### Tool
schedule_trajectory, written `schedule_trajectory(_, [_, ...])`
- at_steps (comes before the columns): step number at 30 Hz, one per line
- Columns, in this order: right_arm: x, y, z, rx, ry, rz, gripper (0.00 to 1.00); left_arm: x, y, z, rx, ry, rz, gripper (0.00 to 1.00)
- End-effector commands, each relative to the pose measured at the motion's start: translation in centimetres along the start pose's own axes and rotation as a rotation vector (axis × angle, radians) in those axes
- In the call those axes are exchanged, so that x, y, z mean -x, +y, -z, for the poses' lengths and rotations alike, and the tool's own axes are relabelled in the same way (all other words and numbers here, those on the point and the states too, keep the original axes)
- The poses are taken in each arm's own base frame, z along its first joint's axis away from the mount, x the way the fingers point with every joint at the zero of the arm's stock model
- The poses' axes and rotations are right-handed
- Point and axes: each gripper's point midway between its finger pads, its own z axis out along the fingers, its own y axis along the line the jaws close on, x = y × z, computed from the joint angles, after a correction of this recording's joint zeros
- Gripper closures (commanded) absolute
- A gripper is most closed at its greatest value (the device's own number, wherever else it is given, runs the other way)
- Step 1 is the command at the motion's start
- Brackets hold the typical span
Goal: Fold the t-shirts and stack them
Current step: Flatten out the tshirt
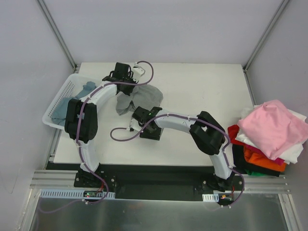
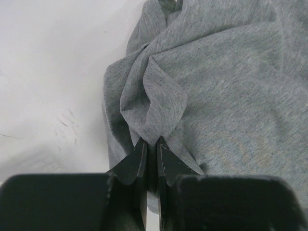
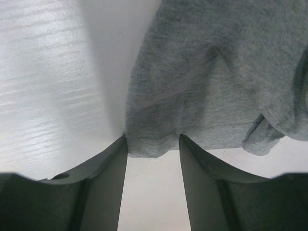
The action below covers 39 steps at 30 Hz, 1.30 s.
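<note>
Folding of the grey t-shirt (image 1: pixel 150 94) is not yet done: our left jaws pinch it, right jaws gape around its hem; pile (image 1: pixel 272 127) sits right, blue shirt (image 1: pixel 60 108) left.

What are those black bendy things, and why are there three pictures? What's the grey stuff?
Those are two robot arms with pinching fingers. The big picture looks down from above; the other two come from small cameras on the wrists. The left gripper is pinched shut on a fold of a crumpled grey t-shirt. The right gripper stands open with the shirt's edge between its fingers. A white basket holds a blue-teal shirt, and a pile of shirts, pink on top, sits at the right.
</note>
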Motion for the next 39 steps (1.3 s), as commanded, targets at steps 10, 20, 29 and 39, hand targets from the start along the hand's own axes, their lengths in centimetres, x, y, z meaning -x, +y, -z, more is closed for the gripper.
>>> schedule_trajectory(10, [-1.2, 0.8, -0.5, 0.094, 0.005, 0.02, 0.99, 0.0, 0.2, 3.0, 0.056, -0.032, -0.032, 1.0])
schedule_trajectory(20, [-6.0, -4.8, 6.6, -0.154, 0.036, -0.147, 0.99, -0.3, 1.2, 5.5, 0.147, -0.04, -0.02, 1.0])
schedule_trajectory(29, [-10.0, -10.4, 16.1, -0.384, -0.034, -0.341, 0.99, -1.7, 0.8, 8.8, 0.2, -0.047, -0.011, 1.0])
schedule_trajectory(39, [-14.3, -15.2, 21.4, -0.563, -0.021, -0.468, 0.99, -3.1, 1.7, 10.1, 0.278, -0.012, -0.032, 1.0])
